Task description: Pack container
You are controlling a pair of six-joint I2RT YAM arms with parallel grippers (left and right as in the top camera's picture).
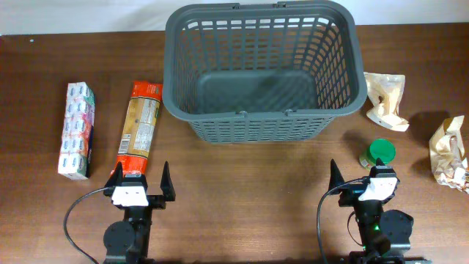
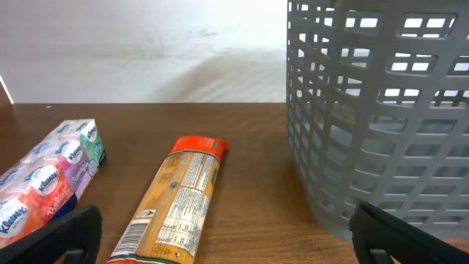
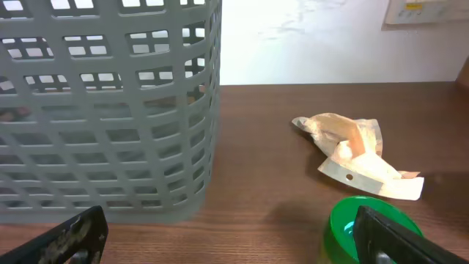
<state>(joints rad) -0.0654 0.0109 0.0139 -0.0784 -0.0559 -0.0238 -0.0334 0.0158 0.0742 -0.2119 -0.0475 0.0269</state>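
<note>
**Two grippers spread wide, basket ahead between them**

Both my grippers sit at the near edge of the wooden table (image 1: 249, 191), fingers fully apart and gripping nothing. The container (image 1: 256, 92), a dark grey slotted shopping basket, stands upright ahead of both. It is forward and right of the left gripper (image 1: 141, 169), and forward and left of the right gripper (image 1: 359, 170).

Straight ahead of my left gripper an orange pasta packet (image 1: 139, 125) lies lengthwise, its near end just at the fingertips. A tissue multipack (image 1: 77, 130) lies further left, near the packet and parallel to it.

A green-lidded jar (image 1: 380, 152) stands just ahead of my right gripper's right finger. Forward of the jar lies a crumpled tan bag (image 1: 386, 99). A second crumpled bag (image 1: 448, 154) lies off to the right, apart from the first.
</note>
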